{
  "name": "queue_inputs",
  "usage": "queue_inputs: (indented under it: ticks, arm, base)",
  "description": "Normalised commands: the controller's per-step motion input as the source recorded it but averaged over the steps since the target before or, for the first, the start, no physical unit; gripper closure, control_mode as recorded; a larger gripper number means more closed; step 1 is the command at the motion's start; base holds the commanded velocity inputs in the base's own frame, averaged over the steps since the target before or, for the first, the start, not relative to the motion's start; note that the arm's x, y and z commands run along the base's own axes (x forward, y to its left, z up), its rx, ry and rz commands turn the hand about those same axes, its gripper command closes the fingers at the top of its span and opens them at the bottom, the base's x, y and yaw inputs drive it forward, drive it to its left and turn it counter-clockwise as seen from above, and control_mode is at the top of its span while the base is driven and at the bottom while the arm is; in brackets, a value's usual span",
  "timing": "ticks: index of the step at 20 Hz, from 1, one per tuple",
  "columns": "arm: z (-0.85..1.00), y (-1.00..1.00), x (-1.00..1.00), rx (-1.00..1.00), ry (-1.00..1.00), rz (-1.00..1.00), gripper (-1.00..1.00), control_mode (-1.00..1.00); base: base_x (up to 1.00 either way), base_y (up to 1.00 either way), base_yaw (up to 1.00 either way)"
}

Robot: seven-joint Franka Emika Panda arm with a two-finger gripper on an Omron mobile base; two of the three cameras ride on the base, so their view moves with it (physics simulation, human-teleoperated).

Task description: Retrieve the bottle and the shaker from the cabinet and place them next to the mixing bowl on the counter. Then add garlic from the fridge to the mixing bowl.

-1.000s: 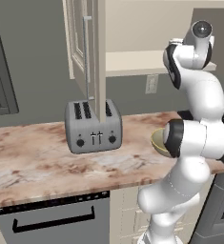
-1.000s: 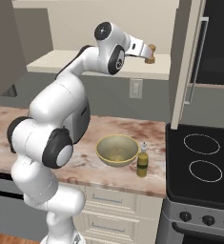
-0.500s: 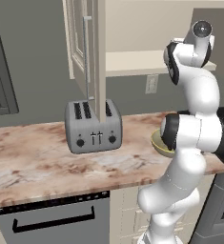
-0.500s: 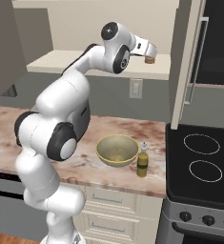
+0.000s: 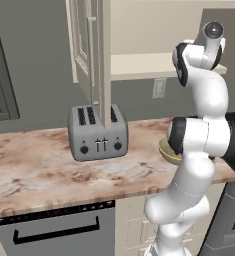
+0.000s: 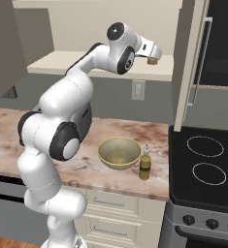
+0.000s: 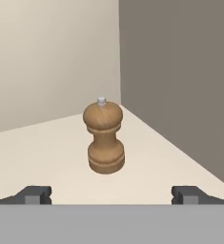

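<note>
Arm raised, reaching level into the cabinet point(image 6: 190, 72). End effector point(image 7: 111, 194) open, empty. Shaker point(image 7: 103, 137) upright on the shelf point(image 7: 42, 157), at 12 o'clock between the fingertips point(image 7: 35, 194), untouched. Bottle point(image 6: 145, 163) on the counter point(image 6: 81, 167) just beside the bowl point(image 6: 118, 152), at its 3 o'clock. No readable writing.

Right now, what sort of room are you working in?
A home kitchen, by the look of it: a toaster on a marbled stone counter, a black stovetop beside it, and an open wall cabinet with a wooden shaker on its shelf.
</note>
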Motion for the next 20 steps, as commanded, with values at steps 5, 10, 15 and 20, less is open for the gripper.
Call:
queue_inputs:
  ticks: [5,10,15,20]
  arm:
    - [-0.15,0.0,0.03,0.03,0.0,0.0,-1.0,-1.0]
    - [-0.11,0.0,0.11,0.02,0.0,0.0,-1.0,-1.0]
    - [-0.02,0.0,0.27,0.0,0.0,0.0,-1.0,-1.0]
    - [0.0,0.0,0.27,0.0,0.02,-0.01,-1.0,-1.0]
  base:
    - [0.0,0.0,0.0]
    - [0.0,0.0,0.0]
    - [0.0,0.0,0.0]
    - [0.0,0.0,0.0]
